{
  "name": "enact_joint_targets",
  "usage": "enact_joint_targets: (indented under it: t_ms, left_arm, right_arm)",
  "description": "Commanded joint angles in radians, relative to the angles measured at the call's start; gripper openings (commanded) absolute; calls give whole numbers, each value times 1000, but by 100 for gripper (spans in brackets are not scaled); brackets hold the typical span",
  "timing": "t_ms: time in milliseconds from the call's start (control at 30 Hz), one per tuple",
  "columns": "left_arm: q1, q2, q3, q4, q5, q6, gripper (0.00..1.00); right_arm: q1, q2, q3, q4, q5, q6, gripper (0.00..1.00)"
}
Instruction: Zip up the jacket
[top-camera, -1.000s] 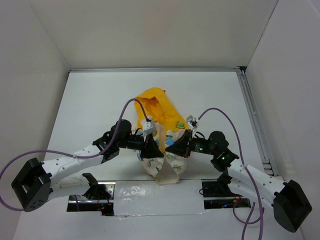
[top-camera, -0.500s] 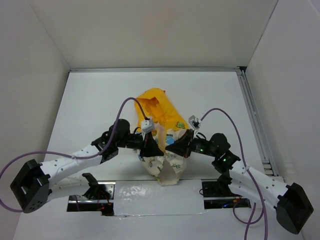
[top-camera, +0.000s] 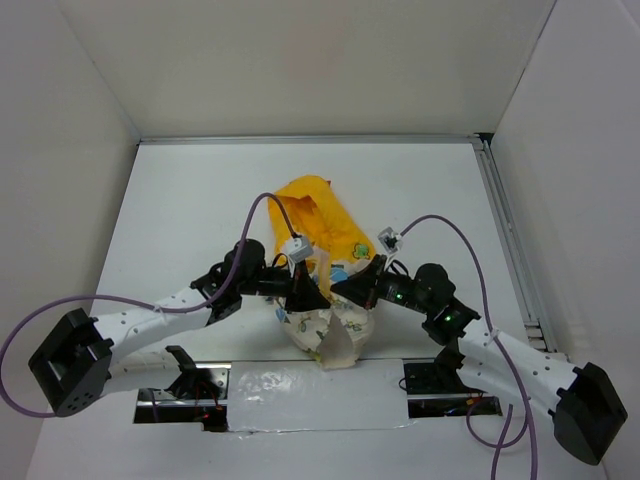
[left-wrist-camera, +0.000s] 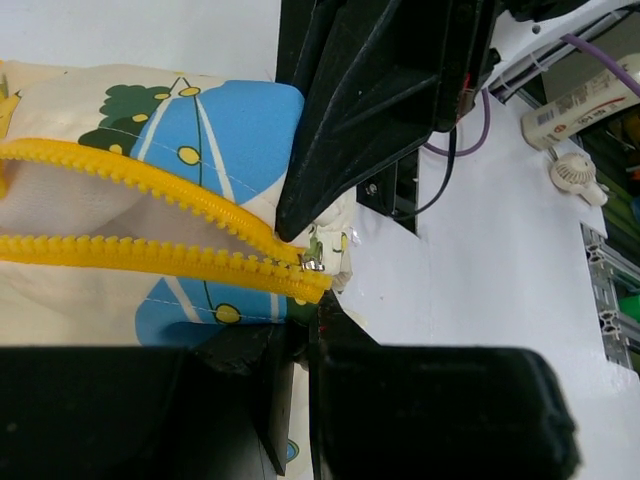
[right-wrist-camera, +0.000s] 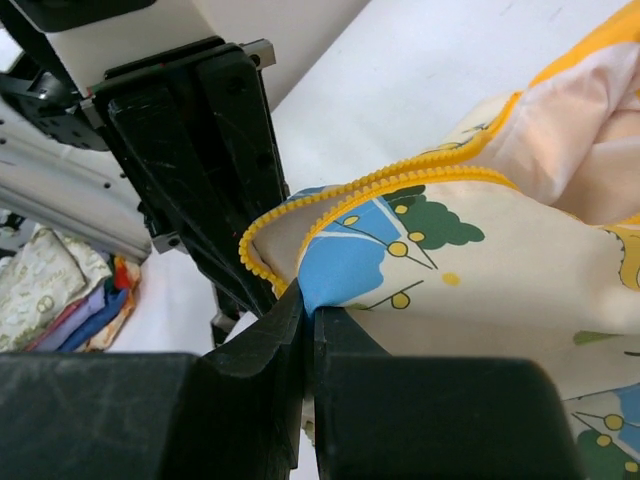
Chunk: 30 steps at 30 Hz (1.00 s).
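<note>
The jacket (top-camera: 335, 322) lies bunched near the table's front, cream with cartoon prints, its yellow hood (top-camera: 318, 215) toward the back. My left gripper (top-camera: 301, 297) and right gripper (top-camera: 347, 291) meet over its lower front. In the left wrist view the yellow zipper rows (left-wrist-camera: 150, 215) converge at a small metal slider (left-wrist-camera: 313, 262), open to the left of it. My left gripper (left-wrist-camera: 312, 325) is shut on the jacket's edge just below the slider. In the right wrist view my right gripper (right-wrist-camera: 310, 312) is shut on a fold of blue-printed fabric (right-wrist-camera: 350, 250) beside the zipper.
White walls close in the table (top-camera: 180, 200) on three sides. A metal rail (top-camera: 505, 240) runs along the right edge. Both arm bases and a taped strip (top-camera: 310, 385) sit at the near edge. Purple cables loop above both arms.
Both grippers stay on the jacket's lower front. The right wrist has shifted slightly toward the back of the table, and the cream flap at the jacket's bottom has changed shape a little.
</note>
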Motion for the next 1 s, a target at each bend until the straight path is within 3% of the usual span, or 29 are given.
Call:
enact_joint_targets:
  t_ms: [0, 33, 167, 200, 267, 300, 433, 533, 833, 967]
  left_arm:
    - [-48, -12, -30, -43, 60, -14, 0]
    - [-48, -21, -24, -49, 45, -27, 0]
    - [-45, -13, 52, -118, -60, -63, 0]
    - [-40, 0, 77, -166, -116, -102, 0]
    - [-15, 22, 164, -245, -170, -137, 0]
    - [-7, 39, 195, -322, -216, -165, 0]
    - [12, 48, 283, -431, -308, -218, 0]
    - [32, 31, 272, -433, -321, -260, 0]
    - [91, -19, 232, -409, -267, -303, 0]
    - [110, -38, 217, -392, -226, -317, 0]
  right_arm:
    - [-11, -14, 143, -6, 184, -66, 0]
    - [-12, -10, 189, -54, 179, -80, 0]
    - [6, 47, 269, -300, 133, -137, 43]
    - [14, 56, 292, -340, 141, -146, 45]
    - [49, 67, 312, -452, 206, -152, 64]
    - [63, 75, 332, -479, 232, -161, 68]
    - [158, 56, 362, -679, 461, -149, 69]
    - [213, 18, 361, -695, 518, -144, 69]
    - [255, -132, 264, -622, 457, -95, 69]
    - [255, -166, 235, -545, 282, -106, 64]
